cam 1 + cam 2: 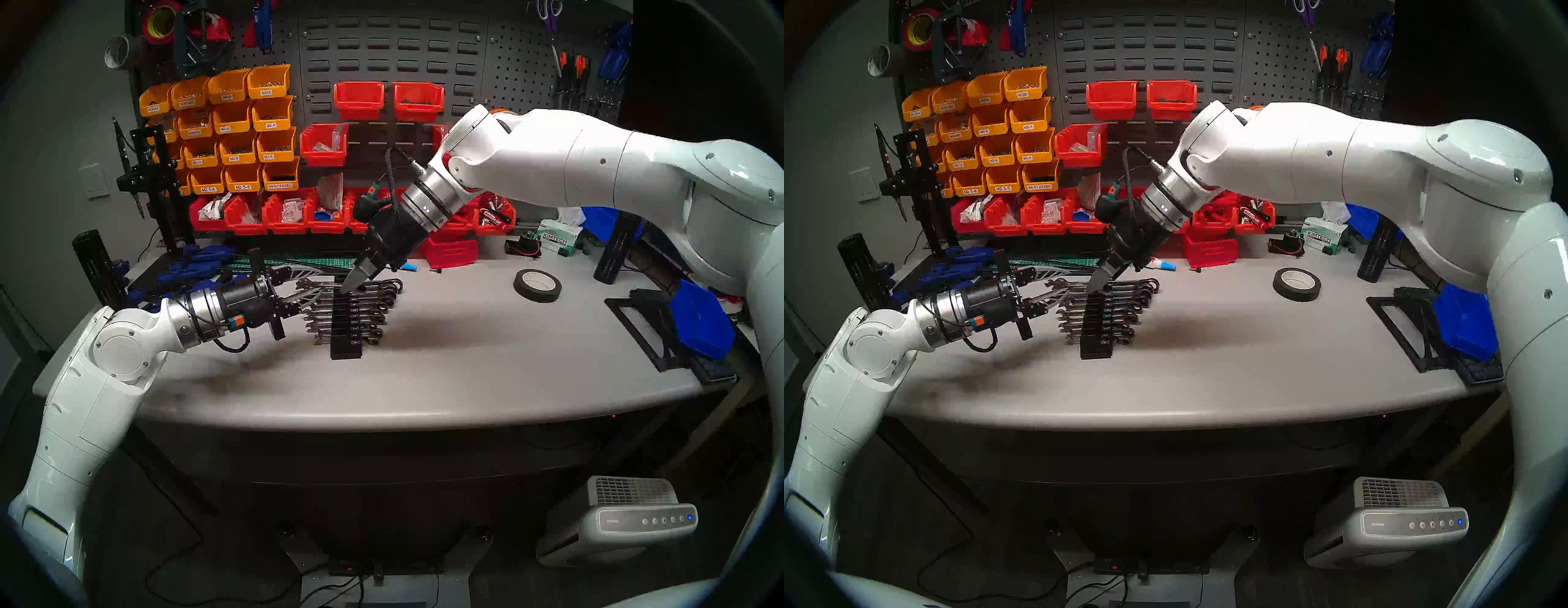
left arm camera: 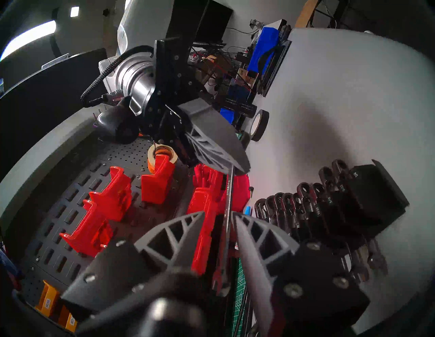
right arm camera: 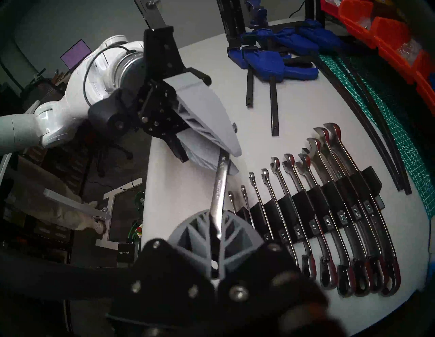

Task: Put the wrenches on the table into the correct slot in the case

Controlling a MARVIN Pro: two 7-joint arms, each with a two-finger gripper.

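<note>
Now the right gripper holds one chrome combination wrench (image 3: 220, 188) in the air just above the far end of the black wrench rack (image 1: 347, 322). The right gripper (image 3: 217, 231) has its fingers pressed tight on one end; the left gripper (image 2: 217, 216) is around the other end but not gripping it yet, fingers partly spread. The rack stands on the grey table (image 1: 466, 361), its slots filled with other wrenches.

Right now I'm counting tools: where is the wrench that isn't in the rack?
Held in the air by the right claw, shut on one end, with the left claw part open around the other, just left of the rack in the right wrist view.
</note>
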